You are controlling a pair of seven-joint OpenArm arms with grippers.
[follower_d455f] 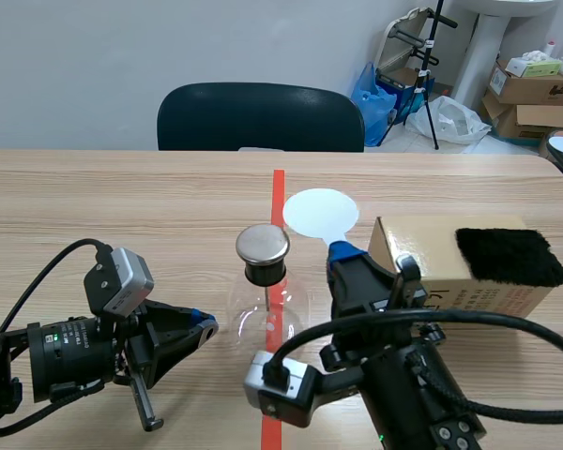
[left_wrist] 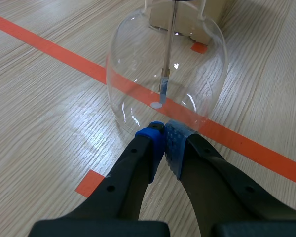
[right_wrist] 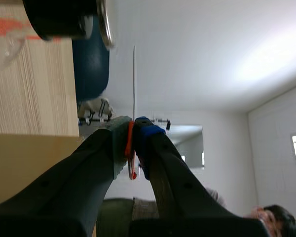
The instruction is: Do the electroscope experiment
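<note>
**On the tape line: flask (follower_d455f: 251,309) part-hidden by my right arm**

Rightward, a cardboard box (follower_d455f: 422,255), its lower edge behind my arm, carries a black furry cloth (follower_d455f: 509,255). My right gripper (right_wrist: 131,129) clamps a white disc (follower_d455f: 320,214), which looks edge-on from the wrist. My left gripper (left_wrist: 164,133) is closed and empty at the glass base; contact is unclear.

bright, even light, soft shadows, glints on the glass flask (left_wrist: 165,74), right wrist view washed pale.
</note>
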